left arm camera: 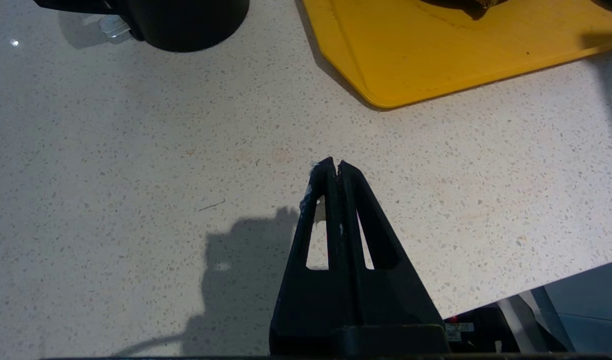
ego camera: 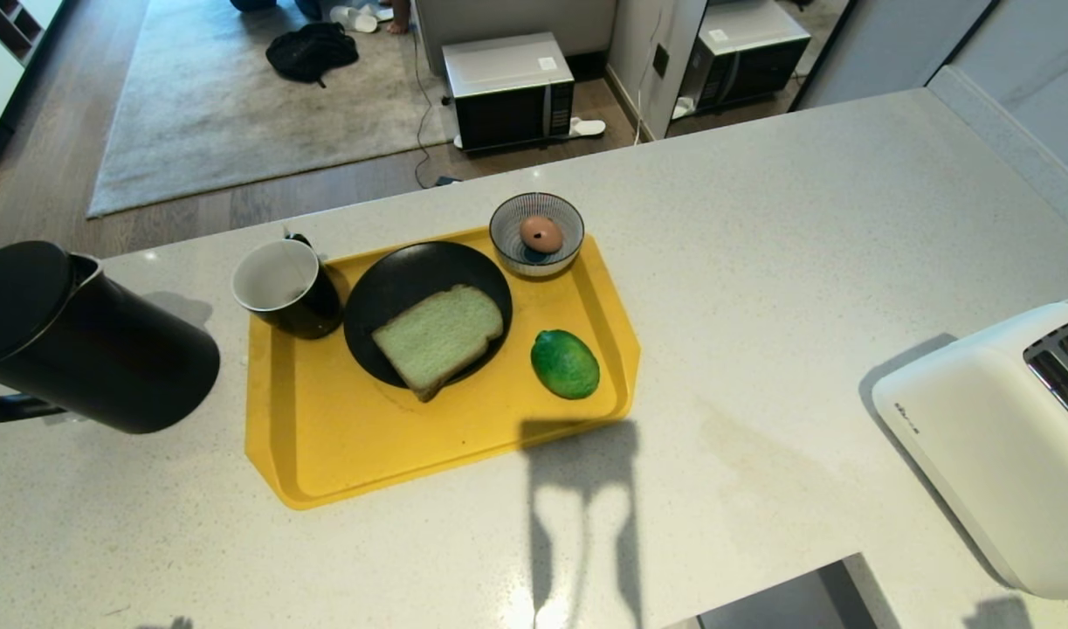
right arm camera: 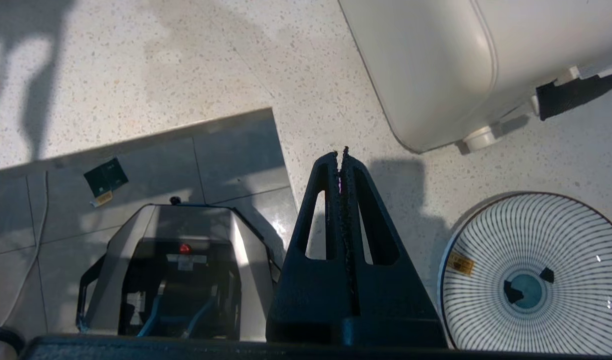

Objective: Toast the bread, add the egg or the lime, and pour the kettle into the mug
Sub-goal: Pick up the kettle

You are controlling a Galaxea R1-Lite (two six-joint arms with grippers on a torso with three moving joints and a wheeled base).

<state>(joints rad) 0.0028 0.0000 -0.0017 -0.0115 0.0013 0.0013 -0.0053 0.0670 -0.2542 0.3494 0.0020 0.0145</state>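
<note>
The kettle point(ego camera: 79, 341) is seen nearest, on the counter point(ego camera: 804, 262) left of the yellow tray point(ego camera: 341, 454). On the tray, the bread point(ego camera: 439, 337) lies on a black plate point(ego camera: 385, 297), an egg point(ego camera: 540, 233) sits in a striped bowl point(ego camera: 507, 229), and the mug point(ego camera: 287, 288) and lime point(ego camera: 565, 363) stand beside the plate. No writing can be read. The left gripper point(left arm camera: 334, 165) and right gripper point(right arm camera: 343, 156) are pressed together, empty, well apart from the bread; a second striped bowl point(right arm camera: 536, 270) and the white toaster point(right arm camera: 436, 65) lie near the right one.

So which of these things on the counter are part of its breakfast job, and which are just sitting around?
For the job:
- bread on the black plate
- lime
- egg in the striped bowl
- kettle
- mug
- toaster

Just lying about:
- microwave on the floor
- black bag on the rug
- striped plate
</note>
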